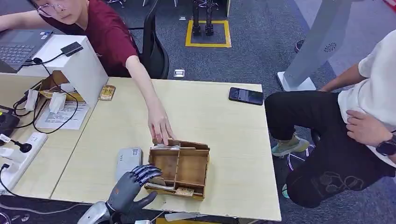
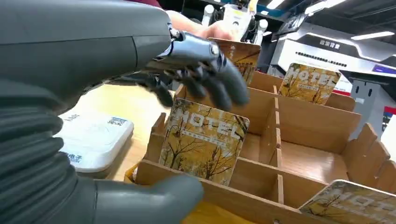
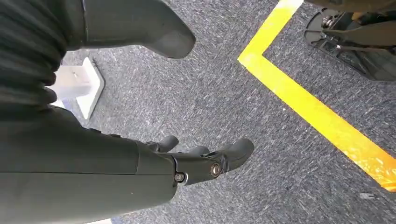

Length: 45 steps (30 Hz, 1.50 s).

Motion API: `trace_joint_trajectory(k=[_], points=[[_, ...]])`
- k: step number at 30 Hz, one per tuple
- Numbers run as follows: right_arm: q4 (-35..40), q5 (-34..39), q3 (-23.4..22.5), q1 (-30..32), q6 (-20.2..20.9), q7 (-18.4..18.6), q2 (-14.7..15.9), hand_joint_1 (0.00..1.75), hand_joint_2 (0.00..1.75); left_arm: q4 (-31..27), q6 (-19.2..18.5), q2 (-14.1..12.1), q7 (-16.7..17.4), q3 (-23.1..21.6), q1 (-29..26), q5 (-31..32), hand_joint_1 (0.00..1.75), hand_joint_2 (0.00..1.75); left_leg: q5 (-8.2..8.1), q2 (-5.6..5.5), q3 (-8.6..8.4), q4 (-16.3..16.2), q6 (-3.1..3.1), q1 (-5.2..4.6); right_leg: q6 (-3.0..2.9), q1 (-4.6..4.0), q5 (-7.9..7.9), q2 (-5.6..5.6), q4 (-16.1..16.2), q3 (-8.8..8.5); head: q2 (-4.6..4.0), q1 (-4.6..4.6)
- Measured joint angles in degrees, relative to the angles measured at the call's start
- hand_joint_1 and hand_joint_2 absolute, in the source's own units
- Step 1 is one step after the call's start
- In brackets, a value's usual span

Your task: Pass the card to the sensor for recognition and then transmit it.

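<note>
The robot's left hand reached in from the near edge of the table and hovered at the left side of the wooden box. Its dark fingers were spread and bent downward above the box's near-left compartment, while the thick grey thumb lay low outside the box's front wall. In the left wrist view, a yellow card printed HOTEL stood leaning in that compartment, between fingers and thumb; the fingertips hung just above its top edge, and whether they touched it could not be told. The hand held nothing.

More hotel cards sat in the same box: one upright at the far wall and one lying at the near right corner. A white card reader lay flat on the table just left of the box, close beside the left hand.

The right hand hung beside the body over grey carpet crossed by a yellow tape line. Its fingers were loosely curled and slightly apart, its thumb well apart from them, and it held nothing.

A person in a dark red shirt stretched an arm across the table, a hand resting on the far left corner of the box. A second person sat at the right. A black phone lay near the table's far right edge.
</note>
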<state>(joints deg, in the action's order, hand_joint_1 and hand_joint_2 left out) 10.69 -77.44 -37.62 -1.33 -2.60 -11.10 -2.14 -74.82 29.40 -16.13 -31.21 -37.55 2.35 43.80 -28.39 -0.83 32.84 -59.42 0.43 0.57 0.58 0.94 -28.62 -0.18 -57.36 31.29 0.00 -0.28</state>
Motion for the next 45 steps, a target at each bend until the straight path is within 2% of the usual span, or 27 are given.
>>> trace_joint_trajectory(k=[7, 8, 9, 10, 11, 12, 13, 15, 16, 17, 19, 26, 28, 30, 32, 36, 41, 45], points=[[0.0, 0.0, 0.0, 0.0, 0.0, -0.1, 0.0, 0.0, 1.75, 0.0, 0.2, 0.0, 0.0, 0.0, 0.8, -0.1, 1.57, 1.75, 0.0, 0.01, -0.02, 0.0, 0.0, 0.0, -0.01, 0.0, 0.0, 0.02, 0.0, -0.01, 0.0, 0.0], [0.0, 0.0, 0.0, 0.0, 0.0, -0.1, 0.0, 0.0, 1.75, 0.0, 0.2, 0.0, 0.0, 0.0, 0.8, -0.1, 1.52, 1.75, 0.0, 0.01, -0.02, 0.0, 0.0, 0.0, -0.01, 0.0, 0.0, 0.02, 0.0, -0.01, 0.0, 0.0], [0.0, 0.0, 0.0, 0.0, 0.0, -0.1, 0.0, 0.0, 1.75, 0.0, 0.2, 0.0, 0.0, 0.0, 0.9, -0.1, 1.31, 1.75, 0.0, 0.01, -0.02, 0.0, 0.0, 0.0, -0.01, 0.0, 0.0, 0.02, 0.0, -0.01, 0.0, 0.0], [0.0, 0.0, 0.0, 0.0, 0.0, -0.1, 0.0, 0.0, 1.75, 0.0, 0.3, 0.0, 0.0, 0.0, 0.9, -0.1, 1.47, 1.75, 0.0, 0.01, -0.02, 0.0, 0.0, 0.0, -0.01, 0.0, 0.0, 0.02, 0.0, -0.01, 0.0, 0.0], [0.0, 0.0, 0.0, 0.0, 0.0, -0.1, 0.0, 0.0, 1.75, 0.0, 0.3, 0.0, 0.0, 0.0, 0.9, -0.1, 1.33, 1.75, -0.01, 0.01, -0.02, 0.0, 0.0, 0.0, -0.01, 0.0, 0.0, 0.02, 0.0, 0.0, 0.0, 0.0], [0.0, 0.0, 0.0, 0.0, 0.0, -0.1, 0.0, 0.0, 1.75, 0.0, 0.3, 0.0, 0.0, 0.0, 0.9, -0.2, 1.33, 1.75, -0.01, 0.01, -0.02, 0.0, 0.0, 0.0, -0.01, 0.0, 0.0, 0.02, 0.0, 0.0, 0.0, 0.0], [0.0, 0.0, 0.0, 0.0, 0.0, -0.1, 0.0, 0.0, 1.75, 0.0, 0.3, 0.0, 0.0, 0.0, 0.9, -0.2, 1.48, 1.75, -0.01, 0.01, -0.02, 0.0, 0.0, 0.0, 0.0, 0.0, 0.0, 0.02, 0.0, 0.0, 0.0, 0.0], [0.0, 0.0, 0.0, 0.0, -0.1, -0.1, 0.0, 0.0, 1.75, 0.0, 0.2, 0.0, 0.0, 0.0, 0.9, -0.3, 1.5, 1.75, -0.01, 0.01, -0.02, 0.0, 0.0, 0.0, 0.0, 0.0, 0.0, 0.02, 0.0, 0.0, 0.0, 0.0], [0.0, 0.0, 0.0, 0.0, -0.1, -0.1, 0.0, 0.0, 1.75, 0.0, 0.2, 0.0, 0.0, 0.0, 0.9, -0.3, 1.43, 1.75, -0.01, 0.01, -0.02, 0.0, 0.0, 0.0, 0.0, 0.0, 0.0, 0.02, 0.0, 0.0, 0.02, 0.0], [0.0, 0.0, 0.0, 0.0, -0.3, -0.2, 0.0, 0.0, 1.75, 0.0, 0.2, 0.0, 0.0, 0.0, 0.9, -0.4, 1.45, 1.75, -0.01, 0.01, -0.02, 0.0, 0.0, 0.0, -0.01, 0.0, 0.0, 0.02, 0.0, 0.0, 0.0, 0.0], [0.0, 0.0, 0.0, 0.0, -0.8, -0.4, 0.0, 0.0, 1.75, 0.0, 0.0, 0.0, 0.0, 0.0, 0.9, -0.4, 1.12, 1.75, -0.01, 0.02, -0.02, 0.0, 0.0, 0.0, -0.01, 0.0, 0.0, 0.02, 0.0, -0.01, 0.0, 0.0], [0.0, 0.0, 0.0, -0.4, -1.0, -1.1, -0.1, 0.0, 1.75, 0.0, -0.3, 0.0, 0.0, 0.0, 0.4, -0.6, 1.12, 1.75, 0.0, 0.01, -0.01, 0.0, 0.0, 0.0, 0.0, 0.0, 0.0, 0.01, 0.0, -0.01, 0.0, 0.0], [0.0, 0.0, 0.0, -0.4, -1.0, -1.1, -0.2, 0.0, 1.75, 0.0, -0.3, 0.0, 0.0, 0.0, 0.3, -0.7, 1.43, 1.75, 0.0, 0.0, -0.01, 0.0, 0.0, 0.0, 0.0, 0.0, 0.0, 0.0, 0.0, -0.02, 0.0, 0.0], [0.0, 0.0, 0.0, -0.4, -1.0, -1.1, -0.2, 0.0, 1.75, 0.0, -0.3, 0.0, 0.0, 0.0, 0.2, -0.7, 1.5, 1.75, 0.0, 0.0, -0.01, 0.0, 0.0, 0.0, 0.0, 0.0, 0.0, 0.0, 0.0, -0.03, 0.02, 0.0], [0.0, 0.0, 0.0, -0.5, -1.2, -1.2, -0.2, 0.0, 1.75, 0.0, -0.3, 0.0, 0.0, 0.0, 0.2, -0.8, 1.75, 1.75, 0.0, 0.0, -0.02, 0.0, 0.0, 0.0, -0.01, 0.0, 0.01, 0.01, 0.0, -0.03, 0.02, 0.02], [0.0, 0.0, 0.0, -0.7, -1.7, -1.1, -0.3, 0.0, 1.75, 0.0, -0.6, 0.0, -0.2, 0.0, 0.2, -1.1, 1.75, 1.75, 0.0, 0.0, -0.02, 0.0, 0.0, 0.0, -0.01, 0.0, 0.01, 0.01, 0.0, -0.02, 0.02, 0.0], [0.0, 0.0, 0.0, -0.7, -1.8, -1.2, -0.4, 0.0, 1.75, -0.4, -1.4, 0.0, -1.6, 0.1, -0.2, -5.4, 1.75, 1.75, 0.0, 0.01, -0.01, 0.0, 0.0, 0.0, -0.01, 0.0, 0.01, 0.02, 0.0, 0.01, 0.02, 0.0], [0.0, 0.3, -0.1, -0.5, -1.9, -1.2, -0.4, 0.0, 1.75, -3.2, -1.7, -0.4, -1.7, 2.1, -1.1, -8.5, 1.75, 1.75, 0.0, 0.06, 0.01, 0.0, 0.0, 0.02, -0.02, -0.01, 0.01, 0.08, 0.0, 0.08, 0.0, 0.02]])
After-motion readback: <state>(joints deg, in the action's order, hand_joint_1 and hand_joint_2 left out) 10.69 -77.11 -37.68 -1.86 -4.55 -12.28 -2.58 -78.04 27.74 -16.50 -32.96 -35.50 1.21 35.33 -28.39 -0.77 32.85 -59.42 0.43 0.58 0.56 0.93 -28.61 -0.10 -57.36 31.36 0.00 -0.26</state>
